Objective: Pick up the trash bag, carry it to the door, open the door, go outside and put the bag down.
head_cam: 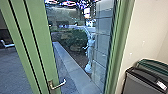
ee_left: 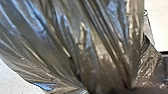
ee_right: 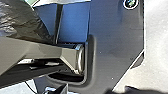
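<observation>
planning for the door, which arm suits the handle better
Right, probably: the trash bag looms close at the left wrist, suggesting that arm carries it, but takes up less of the right wrist view.

Glossy dark trash bag, pleated; green-framed glass door, apparently shut.

In the head view, the green-framed door is cut off at top and bottom; the dark-lidded bin runs off the lower right corner and partly hides the green-rimmed bin behind it; the writing on its white label is too small to read; the pale upright shape beyond the glass is too indistinct to name; in the left wrist view, the trash bag runs past the top edge, its contents hidden.
</observation>
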